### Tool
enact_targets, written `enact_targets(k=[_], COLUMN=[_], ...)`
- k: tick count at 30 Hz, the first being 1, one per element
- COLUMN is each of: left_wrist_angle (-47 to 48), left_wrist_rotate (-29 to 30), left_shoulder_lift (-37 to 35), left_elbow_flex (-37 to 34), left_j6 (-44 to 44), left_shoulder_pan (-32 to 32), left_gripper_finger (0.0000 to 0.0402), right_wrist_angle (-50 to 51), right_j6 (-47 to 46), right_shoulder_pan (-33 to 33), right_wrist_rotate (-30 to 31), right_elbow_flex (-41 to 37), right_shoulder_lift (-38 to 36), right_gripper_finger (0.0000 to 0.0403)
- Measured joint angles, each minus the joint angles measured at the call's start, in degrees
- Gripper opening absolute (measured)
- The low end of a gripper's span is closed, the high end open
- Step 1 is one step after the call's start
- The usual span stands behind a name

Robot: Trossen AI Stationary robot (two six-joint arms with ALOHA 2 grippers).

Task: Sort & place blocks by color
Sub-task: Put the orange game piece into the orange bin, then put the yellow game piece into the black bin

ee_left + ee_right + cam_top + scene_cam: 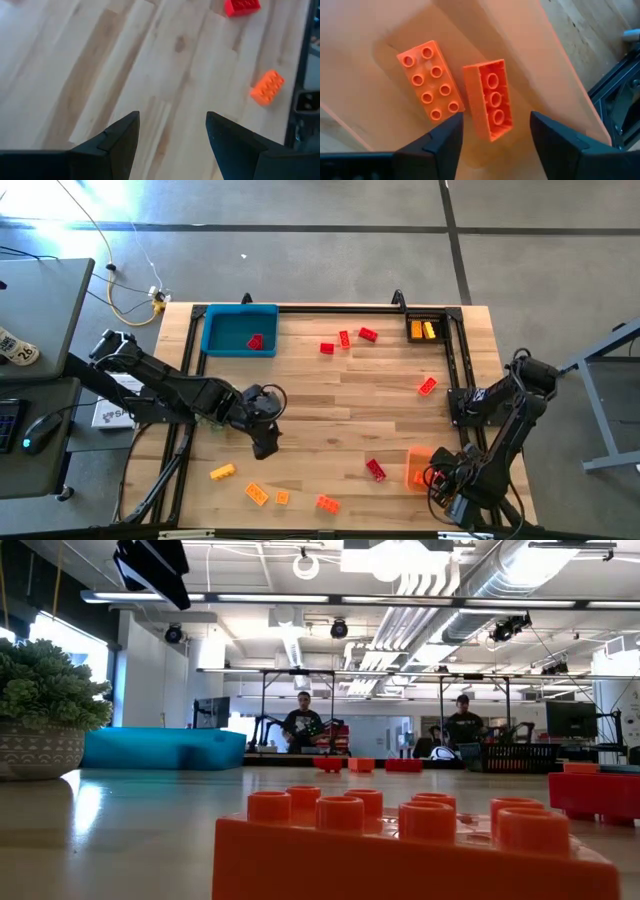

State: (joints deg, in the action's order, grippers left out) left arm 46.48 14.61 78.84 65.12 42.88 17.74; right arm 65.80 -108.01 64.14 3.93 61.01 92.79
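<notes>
high view: wooden table (330, 420) with a blue tray (240, 331) at the far left corner, one red block (255, 341) inside it. all places below given from the blue tray. black tray (424, 329) far across the table on the same far edge, yellow blocks inside. between the two trays, three red blocks (345, 338) loose on the wood. orange block (427, 386) nearer the black tray, a bit toward the near edge. left gripper (265, 442) hangs over bare wood toward the near edge from the blue tray, fingers apart, nothing held. near edge: yellow-orange block (222, 471), then three orange blocks (257, 494) in a loose row. red block (375, 469) further right. orange tray (420, 466) at the corner diagonally opposite the blue tray, right gripper (438, 478) over it.

low view: big orange block (410, 850) up close, studs up. blue tray (163, 748) behind at left, potted plant (42, 710) left of it. red blocks (362, 764) far back, red block (596, 790) at right. two people (303, 726) in the room behind.

left wrist view: left gripper (172, 137) fingers spread wide, empty, above bare wood. orange block (267, 87) and red block (242, 6) ahead.

right wrist view: right gripper (496, 137) fingers apart, holding nothing, over the orange tray (365, 105). two orange blocks in it: one studs up (430, 80), one on its side showing the hollow underside (490, 99), just beside each other.
</notes>
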Motion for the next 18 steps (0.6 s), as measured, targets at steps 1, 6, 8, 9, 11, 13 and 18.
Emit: enact_targets(k=[1, 6, 8, 9, 11, 13, 18], left_wrist_angle=[0.00, 0.00, 0.00, 0.00, -0.02, -0.02, -0.04], left_wrist_rotate=[-0.33, -0.86, -1.34, -1.82, -2.36, -2.43, -3.80], left_shoulder_lift=[0.01, -0.01, 0.00, 0.00, 0.01, -0.01, 0.51], left_elbow_flex=[0.00, 0.00, 0.00, 0.00, 0.00, 0.00, 0.00], left_j6=[-0.40, -5.48, -7.70, -8.65, -10.19, -11.16, -16.62], left_shoulder_pan=[0.41, 4.25, 6.53, 7.67, 10.18, 12.51, 17.66], left_gripper_finger=[0.0217, 0.0217, 0.0217, 0.0217, 0.0217, 0.0217, 0.0217], right_wrist_angle=[0.00, 0.33, 0.42, 0.48, 0.71, 1.28, 1.90], right_j6=[0.00, -2.32, -4.19, -5.04, -6.67, -7.97, -8.96], right_shoulder_pan=[0.00, 0.00, -0.02, -0.02, -0.02, -0.09, -1.59], right_wrist_rotate=[0.02, 1.28, 3.17, 4.30, 6.72, 8.54, 9.66], right_elbow_flex=[0.00, 0.00, 0.00, 0.00, 0.00, 0.00, 0.00], right_shoulder_lift=[0.00, -0.95, -1.76, -2.21, -3.01, -3.79, -5.34], right_gripper_finger=[0.0220, 0.0226, 0.0226, 0.0227, 0.0227, 0.0227, 0.0228])
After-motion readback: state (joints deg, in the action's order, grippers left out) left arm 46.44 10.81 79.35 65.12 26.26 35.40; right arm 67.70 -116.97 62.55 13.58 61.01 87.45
